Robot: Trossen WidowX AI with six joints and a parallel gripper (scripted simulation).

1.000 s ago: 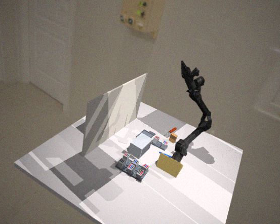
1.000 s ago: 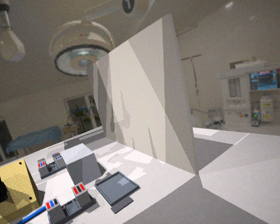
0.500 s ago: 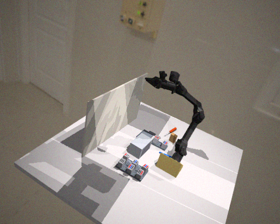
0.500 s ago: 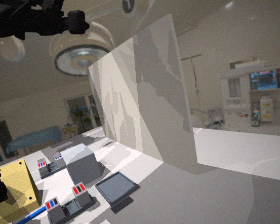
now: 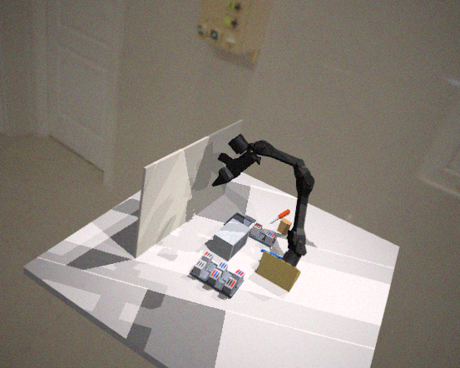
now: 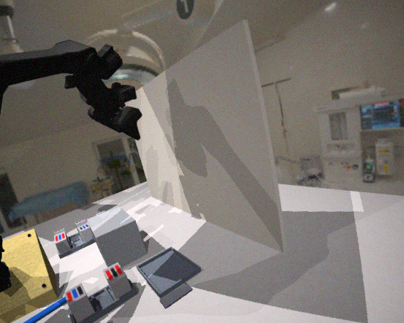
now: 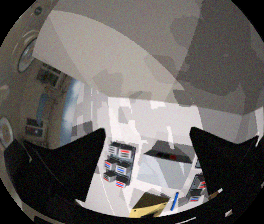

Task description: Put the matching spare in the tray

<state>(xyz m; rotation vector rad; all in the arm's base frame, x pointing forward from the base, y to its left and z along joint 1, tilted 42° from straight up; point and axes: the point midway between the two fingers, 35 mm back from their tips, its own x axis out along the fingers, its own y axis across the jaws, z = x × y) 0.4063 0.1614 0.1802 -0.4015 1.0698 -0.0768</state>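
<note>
My gripper [image 5: 215,184] [image 6: 138,137] [image 7: 149,132] is open and empty, high above the table near the upright panel. The mounted unit [image 5: 231,237] [image 6: 120,241] [image 7: 165,171] is a light grey box. Its dark back shows in the wrist view with small dark and red marks, too small to read fully. Several spares with coloured stripes stand on the larger rack [image 5: 191,275] [image 7: 132,159]. On the smaller rack, one spare [image 6: 115,274] shows red, black, red and another [image 6: 75,294] red, blue, black. The grey tray [image 5: 233,216] [image 6: 169,268] holds nothing visible.
The tall panel [image 5: 164,200] [image 6: 220,128] [image 7: 133,65] stands behind the unit. A yellow block [image 5: 278,272] [image 6: 20,259] [image 7: 150,204] is by the arm base, with a blue pen [image 6: 47,310] [image 7: 175,201]. An orange screwdriver [image 5: 284,215] and a wooden block [image 5: 284,226] lie near the smaller rack.
</note>
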